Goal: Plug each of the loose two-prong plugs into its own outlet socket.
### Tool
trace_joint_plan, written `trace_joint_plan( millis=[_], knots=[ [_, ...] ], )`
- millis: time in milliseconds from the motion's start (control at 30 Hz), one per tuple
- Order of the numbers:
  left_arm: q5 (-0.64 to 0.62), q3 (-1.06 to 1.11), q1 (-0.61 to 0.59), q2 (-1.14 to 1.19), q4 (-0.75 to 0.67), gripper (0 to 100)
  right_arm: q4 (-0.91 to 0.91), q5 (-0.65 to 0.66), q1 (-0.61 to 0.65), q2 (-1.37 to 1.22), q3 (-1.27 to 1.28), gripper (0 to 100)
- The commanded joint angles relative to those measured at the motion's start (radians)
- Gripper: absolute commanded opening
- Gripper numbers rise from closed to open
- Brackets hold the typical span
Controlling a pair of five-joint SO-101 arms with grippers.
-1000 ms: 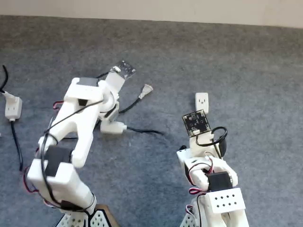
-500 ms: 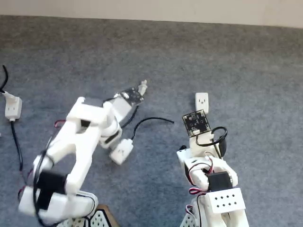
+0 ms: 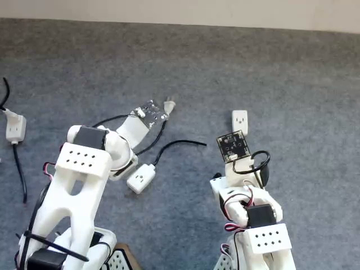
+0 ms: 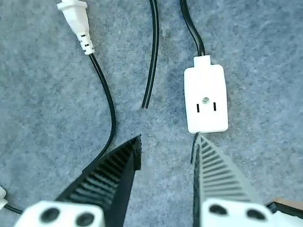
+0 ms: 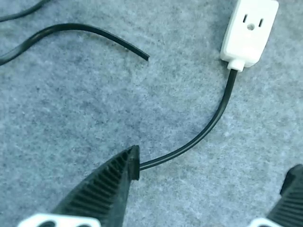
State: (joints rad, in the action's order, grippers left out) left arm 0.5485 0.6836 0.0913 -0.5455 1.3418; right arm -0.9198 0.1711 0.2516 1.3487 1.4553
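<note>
A white two-prong plug point(image 3: 169, 104) point(image 4: 75, 18) on a black cord lies on the grey carpet just beyond the left arm point(image 3: 84, 163). A white outlet socket point(image 3: 140, 178) point(image 4: 206, 98) lies face up beside that arm, and the cut end of its black cable point(image 3: 203, 144) points right. My left gripper point(image 4: 166, 141) hovers open over the carpet, with the socket just past one fingertip and nothing between the fingers. A second socket point(image 3: 240, 121) point(image 5: 249, 28) lies beyond the right arm. My right gripper point(image 5: 215, 163) is wide open above that socket's cord point(image 5: 208, 130).
At the far left edge lies a third white socket point(image 3: 14, 127) with black cable point(image 3: 19, 169) running toward the near side. Grey carpet point(image 3: 304, 84) stretches open to the right and toward the back wall.
The left arm has pulled back toward the near side. The socket beside it slid nearer the front and its cable end swung up to the right. The right arm has not moved.
</note>
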Motion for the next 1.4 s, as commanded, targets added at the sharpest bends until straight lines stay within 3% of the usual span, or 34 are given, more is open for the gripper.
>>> trace_joint_plan(
  millis=[0, 233, 533, 700, 900, 1167, 1367],
  knots=[
    [-0.025, -0.005, 0.097, 0.041, 0.0, 19, 0.019, -0.008, 0.004, 0.012, -0.005, 43.6],
    [-0.068, -0.004, 0.139, 0.189, -0.11, 19, 0.019, -0.006, 0.004, 0.012, -0.005, 43.6],
    [0.055, -0.002, -0.124, 0.479, -0.331, 19, 0.019, -0.005, 0.004, 0.012, -0.005, 43.6],
    [0.129, -0.105, -0.272, 0.565, -0.341, 19, 0.019, -0.005, 0.004, 0.012, -0.005, 43.6],
    [0.141, -0.186, -0.308, 0.618, -0.336, 19, 0.019, -0.006, 0.004, 0.012, -0.005, 43.6],
    [0.138, -0.26, -0.269, 0.412, -0.103, 19, 0.019, -0.006, 0.004, 0.012, -0.005, 43.6],
    [0.04, -0.225, -0.067, 0.165, 0.072, 19, 0.019, -0.006, 0.004, 0.012, -0.005, 43.6]
  ],
)
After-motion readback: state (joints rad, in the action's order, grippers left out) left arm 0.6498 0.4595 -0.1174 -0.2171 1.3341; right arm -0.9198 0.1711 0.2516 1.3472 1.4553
